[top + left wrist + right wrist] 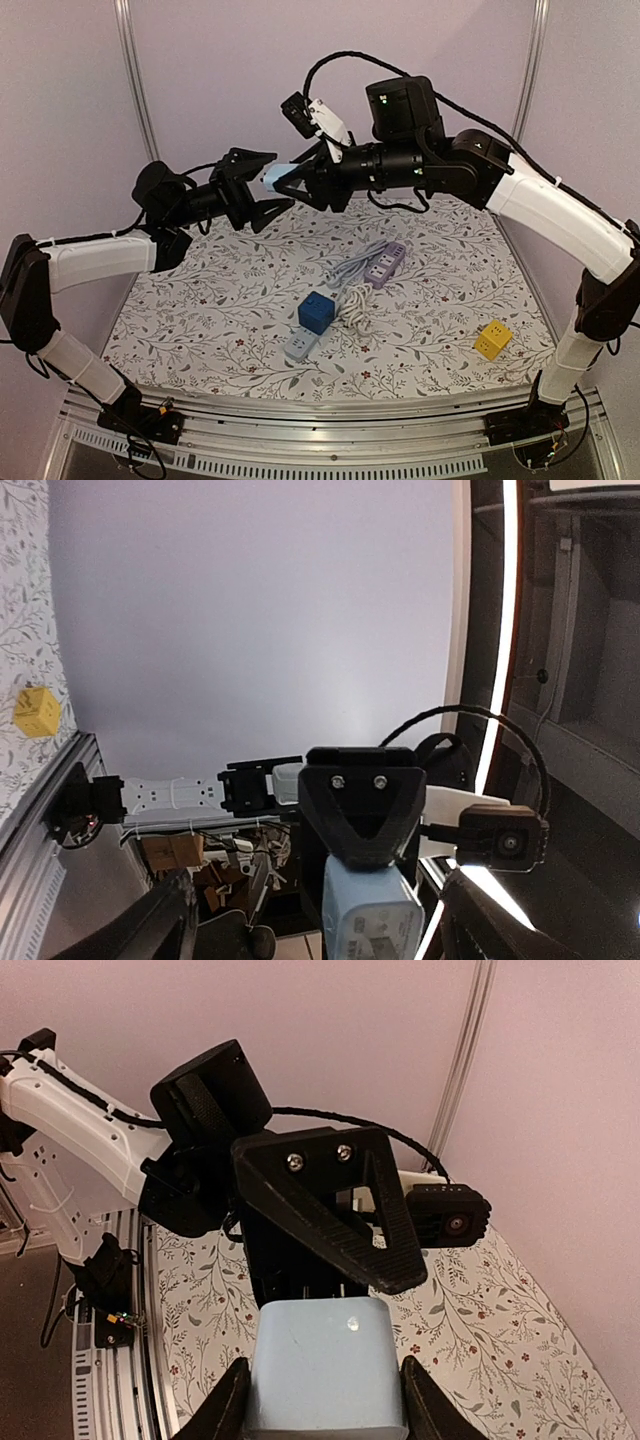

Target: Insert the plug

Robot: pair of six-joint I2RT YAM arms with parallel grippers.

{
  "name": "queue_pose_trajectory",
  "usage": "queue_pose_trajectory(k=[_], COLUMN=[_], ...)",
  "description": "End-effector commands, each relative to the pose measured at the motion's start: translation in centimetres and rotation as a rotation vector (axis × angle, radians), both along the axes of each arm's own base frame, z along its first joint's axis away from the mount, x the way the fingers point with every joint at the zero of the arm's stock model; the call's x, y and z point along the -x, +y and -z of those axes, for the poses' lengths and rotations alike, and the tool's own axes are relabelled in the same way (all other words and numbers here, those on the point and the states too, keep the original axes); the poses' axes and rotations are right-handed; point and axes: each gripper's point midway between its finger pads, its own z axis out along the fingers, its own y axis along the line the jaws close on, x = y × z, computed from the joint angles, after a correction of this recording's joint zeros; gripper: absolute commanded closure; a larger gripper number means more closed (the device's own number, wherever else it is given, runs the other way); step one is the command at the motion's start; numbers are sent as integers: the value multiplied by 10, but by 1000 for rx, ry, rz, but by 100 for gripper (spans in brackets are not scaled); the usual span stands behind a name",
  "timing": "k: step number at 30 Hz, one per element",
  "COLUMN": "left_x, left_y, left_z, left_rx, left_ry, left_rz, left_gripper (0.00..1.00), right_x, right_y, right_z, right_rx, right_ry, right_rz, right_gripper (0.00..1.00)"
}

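While the pale blue plug cube point(272, 177) is held high above the far part of the worktop point(200, 300), between the two raised arms, it is clenched across two opposite flat faces by the right pincer point(325, 1400). The left pincer point(325, 927) is spread wide around the cube's other end. Its fingers are seen standing clear on both sides in the left wrist view, so nothing is gripped by it.

The cube is judged to be light, rigid moulded plastic that will not give under pressure. Its smooth faces and rounded edges are likely to be slippery. A hold across two flat opposite faces, near the middle, is therefore considered best, so that the cube is not pivoted when it is pushed home. Which face carries the pins cannot be told.

A purple power strip point(386, 262) is laid on the worktop right of centre, with a white cord point(350, 300) coiled just beside it. A dark blue cube point(316, 311) is set near the centre, and a yellow cube point(492, 340) at the near right.
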Motion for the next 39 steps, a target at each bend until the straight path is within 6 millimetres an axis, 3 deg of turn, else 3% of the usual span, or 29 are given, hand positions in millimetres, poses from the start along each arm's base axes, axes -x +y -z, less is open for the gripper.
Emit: queue_pose_trajectory(k=[1, 8, 15, 20, 23, 31, 39], left_x=[-6, -14, -28, -24, -19, -6, 15], left_y=[3, 24, 79, 118, 138, 180, 254], left_z=[20, 56, 102, 141, 156, 175, 186], left_rx=[-61, -177, -406, -690, -866, -1163, -1547], left_ry=[134, 168, 192, 181, 146, 37, -46], left_rz=[-17, -84, -248, -333, -372, -451, -625], left_gripper=[10, 6, 7, 8, 8, 8, 8], right_x=[6, 2, 5, 12, 10, 8, 16], right_y=[-9, -24, -38, -41, -45, -40, -39], right_z=[-2, 15, 38, 58, 60, 81, 107], right_rx=[-21, -13, 54, 123, 168, 263, 377], right_ry=[57, 162, 255, 338, 367, 440, 549], right_rz=[26, 127, 177, 177, 214, 242, 266], right_gripper=[96, 100, 100, 100, 100, 100, 100])
